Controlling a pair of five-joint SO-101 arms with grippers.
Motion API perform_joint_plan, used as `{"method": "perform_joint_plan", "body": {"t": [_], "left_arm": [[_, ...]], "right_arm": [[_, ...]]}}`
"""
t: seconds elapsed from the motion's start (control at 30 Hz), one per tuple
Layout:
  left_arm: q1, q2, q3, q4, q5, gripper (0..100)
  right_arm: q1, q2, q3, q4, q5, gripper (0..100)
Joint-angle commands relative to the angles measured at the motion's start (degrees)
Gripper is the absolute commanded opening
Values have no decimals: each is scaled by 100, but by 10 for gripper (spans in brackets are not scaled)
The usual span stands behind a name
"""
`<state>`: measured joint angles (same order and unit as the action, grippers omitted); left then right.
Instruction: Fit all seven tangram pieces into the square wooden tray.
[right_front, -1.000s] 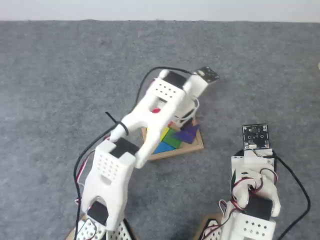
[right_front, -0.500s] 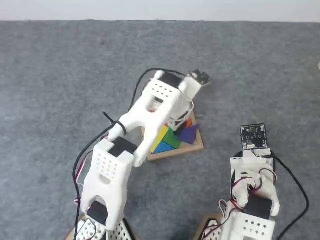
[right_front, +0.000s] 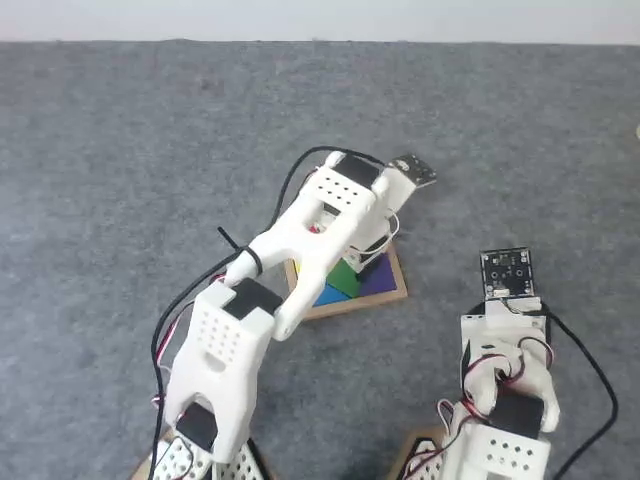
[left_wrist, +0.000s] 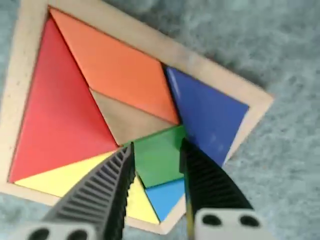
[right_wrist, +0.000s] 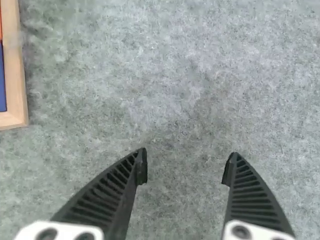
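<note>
Tray (left_wrist: 210, 64): pale bare wood, smooth, matt. Pieces (left_wrist: 55, 115): smooth coloured faces with a faint sheen. Surface (right_wrist: 200, 75): grey fuzzy cloth, rough nap. Arm (right_front: 222, 350): white matt plastic. Left hand (left_wrist: 155, 146) and right hand (right_wrist: 185, 169): black plastic, ribbed inner faces

Work surface: grey mat (right_front: 110, 140) with a short fuzzy pile, like felt or low carpet. It covers the table from the near edge to the far edge. Texture is mottled with lighter and darker flecks, and the fibres stand out in both wrist views. The mat's far edge runs straight across the top of the high view. Beyond it is a pale band (right_front: 320, 18), off-white and featureless; wall or floor, cannot tell. Lighting is even and diffuse, and shadows on the mat are soft and faint.
</note>
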<state>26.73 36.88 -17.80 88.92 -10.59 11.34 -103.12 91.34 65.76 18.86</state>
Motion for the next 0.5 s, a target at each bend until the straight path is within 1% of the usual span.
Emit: {"method": "perform_joint_plan", "body": {"t": [0.0, 0.13, 0.23, 0.37, 0.47], "left_arm": [[-141, -273, -593, 141, 70, 122], [-88, -756, -549, 237, 70, 119], [-79, -923, -277, 185, 35, 119], [-53, -870, 418, -343, -9, 119], [202, -862, 954, -765, -193, 119]], "right_arm": [[31, -22, -26, -119, 70, 253], [-215, -22, -18, -101, 70, 253], [-233, -22, -18, -101, 70, 253], [-233, -22, -18, -110, 70, 253], [-233, -22, -18, -101, 70, 253]]}}
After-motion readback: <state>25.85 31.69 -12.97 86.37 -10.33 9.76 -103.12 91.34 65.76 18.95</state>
